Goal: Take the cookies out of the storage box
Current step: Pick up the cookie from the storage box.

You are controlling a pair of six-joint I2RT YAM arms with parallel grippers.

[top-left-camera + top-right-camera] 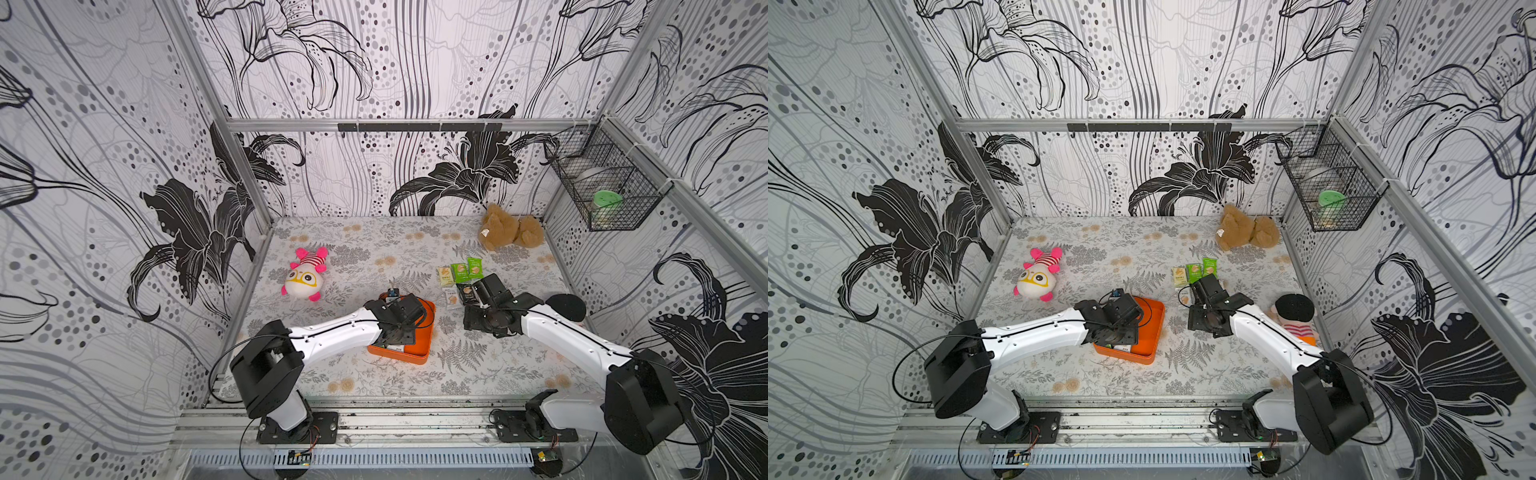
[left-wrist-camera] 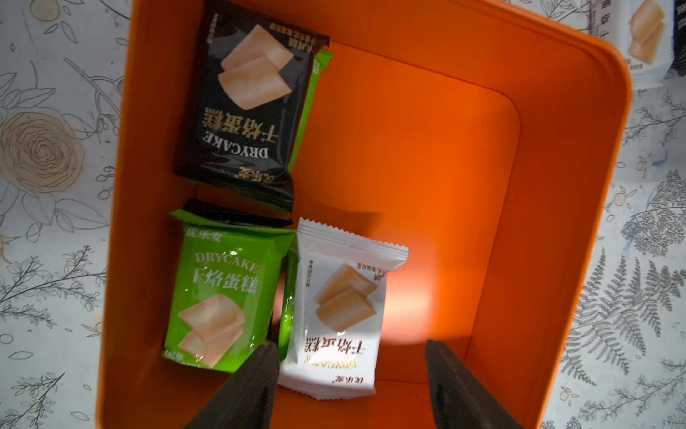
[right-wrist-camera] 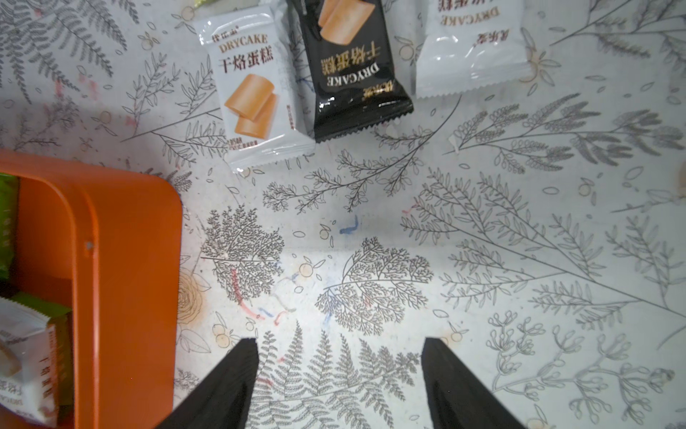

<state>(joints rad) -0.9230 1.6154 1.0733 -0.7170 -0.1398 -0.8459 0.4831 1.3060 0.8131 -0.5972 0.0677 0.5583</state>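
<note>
The orange storage box (image 1: 420,355) sits mid-table, with my left wrist over it in both top views. Inside lie cookies: a black packet (image 2: 252,104) on top of a green one, another green packet (image 2: 219,297) and a white packet (image 2: 337,308). My left gripper (image 2: 350,343) is open just above the box floor, and the white packet's end lies between its fingers, beside one of them. My right gripper (image 3: 339,341) hangs open over bare cloth beside the box (image 3: 122,278), holding nothing. More cookies lie on the cloth: white (image 3: 256,93), black (image 3: 356,67), pale yellow (image 1: 445,276), green (image 1: 474,267).
A pink-and-white plush toy (image 1: 305,276) lies at the left of the table. A brown teddy (image 1: 511,228) sits in the far right corner. A black wire basket (image 1: 602,187) hangs on the right wall. A dark-haired doll (image 1: 1293,316) lies behind my right arm.
</note>
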